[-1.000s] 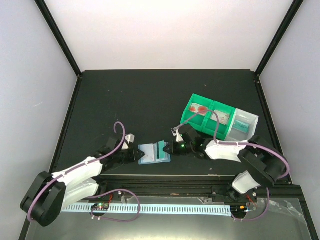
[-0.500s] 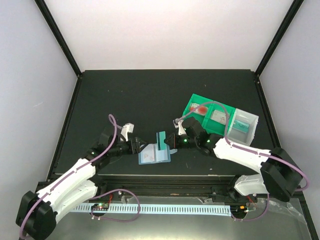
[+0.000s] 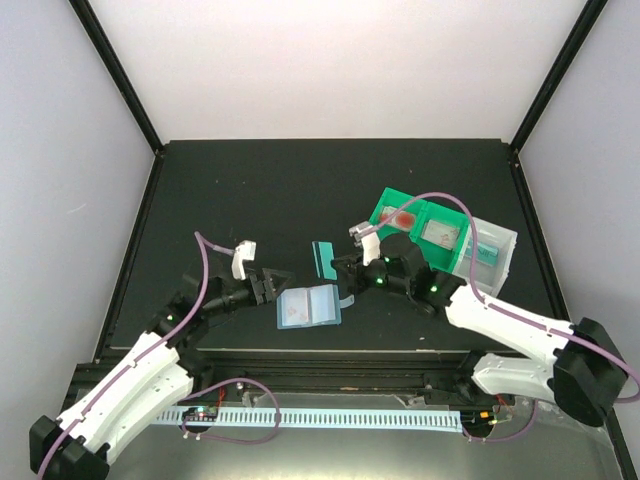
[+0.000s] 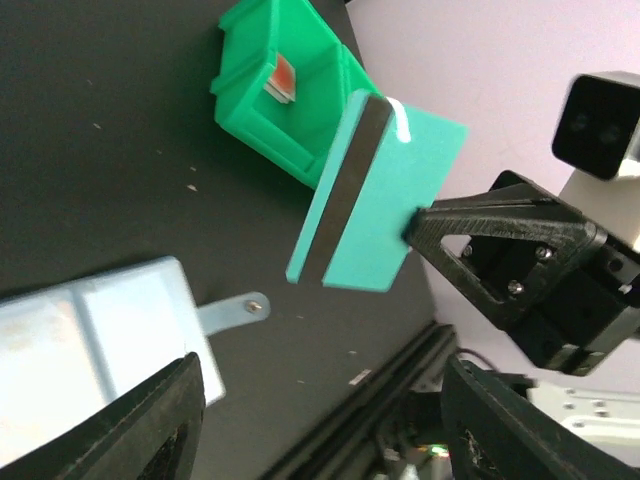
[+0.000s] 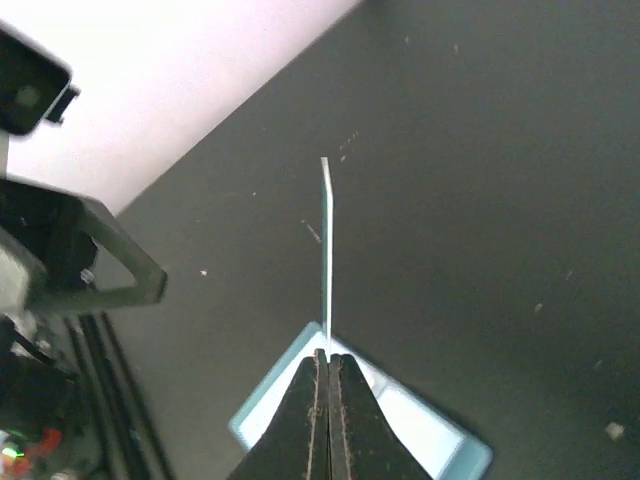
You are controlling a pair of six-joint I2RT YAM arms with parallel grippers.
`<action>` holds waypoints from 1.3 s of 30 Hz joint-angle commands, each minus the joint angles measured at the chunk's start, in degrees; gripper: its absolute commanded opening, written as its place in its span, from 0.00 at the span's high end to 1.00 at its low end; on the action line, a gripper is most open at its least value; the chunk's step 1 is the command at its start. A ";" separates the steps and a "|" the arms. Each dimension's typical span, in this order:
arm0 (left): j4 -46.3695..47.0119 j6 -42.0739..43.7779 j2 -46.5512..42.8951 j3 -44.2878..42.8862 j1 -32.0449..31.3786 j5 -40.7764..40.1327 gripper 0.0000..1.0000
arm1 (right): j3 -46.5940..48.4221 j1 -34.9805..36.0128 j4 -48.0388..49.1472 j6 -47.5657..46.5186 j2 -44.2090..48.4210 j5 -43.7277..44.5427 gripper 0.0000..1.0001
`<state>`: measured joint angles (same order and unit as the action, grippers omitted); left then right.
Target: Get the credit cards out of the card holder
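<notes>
**Teal card held clear of the holder, left tool open**

The right tool (image 3: 338,268) is clamped on one long edge of a teal card (image 3: 322,260), a thin, stiff plastic rectangle. It is held upright above the bench (image 3: 250,190), a little farther from the near edge than the card holder (image 3: 308,307) and not touching it. The left wrist view shows the teal card's smooth face crossed by one dark stripe along its length. In the right wrist view it is seen edge-on as a thin line rising from the closed fingertips (image 5: 312,385).

The card holder lies flat close to the bench's near edge, about midway along it. It is a light blue, slightly glossy plastic sleeve of two panels side by side, with a small tab (image 4: 232,310) projecting from one side.

The left tool (image 3: 270,285) sits just beside the holder's left side, its two black fingers spread wide with nothing between them.

Toward the right edge stand a green bin (image 3: 392,203) of moulded plastic and, touching it, a clear bin (image 3: 505,255). A pale card (image 3: 405,218) with a red mark lies in one green compartment. Any print on it is too small to read.
</notes>
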<state>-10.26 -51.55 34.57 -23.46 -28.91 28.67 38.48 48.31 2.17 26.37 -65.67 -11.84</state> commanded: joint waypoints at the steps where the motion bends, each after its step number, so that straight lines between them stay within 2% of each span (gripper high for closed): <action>1: 1.79 -11.37 -0.22 -3.70 0.12 6.68 0.31 | -5.60 2.07 11.08 -18.63 3.49 5.84 0.99; 5: 9.41 -18.78 -0.84 -2.38 0.02 11.01 0.27 | -9.25 5.10 16.49 -30.97 6.08 8.63 0.99; 9: 13.51 -22.80 -1.87 -0.90 -0.01 11.87 0.24 | -12.25 7.51 22.87 -39.47 7.07 12.48 0.99; 14: 20.25 -29.32 -1.90 3.99 -0.01 11.82 0.23 | -11.52 10.30 23.43 -47.68 4.44 15.40 0.99; 17: 23.19 -31.72 -1.43 5.57 -0.01 12.26 0.25 | -11.82 14.48 24.91 -56.09 2.77 19.67 0.99; 24: 23.57 -32.21 -0.24 6.69 0.00 12.10 0.32 | -11.03 19.32 26.26 -60.15 0.93 25.96 0.99; 33: 24.61 -32.37 0.68 7.89 -0.01 11.67 0.62 | -11.91 24.36 27.91 -65.11 0.48 30.25 0.99; 39: 25.98 -32.63 0.83 9.66 0.09 11.32 0.93 | -12.15 25.18 27.60 -65.88 0.29 31.58 0.99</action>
<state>12.86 -83.46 35.31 -14.87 -28.91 39.94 26.28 72.69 27.22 -38.13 -65.23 17.82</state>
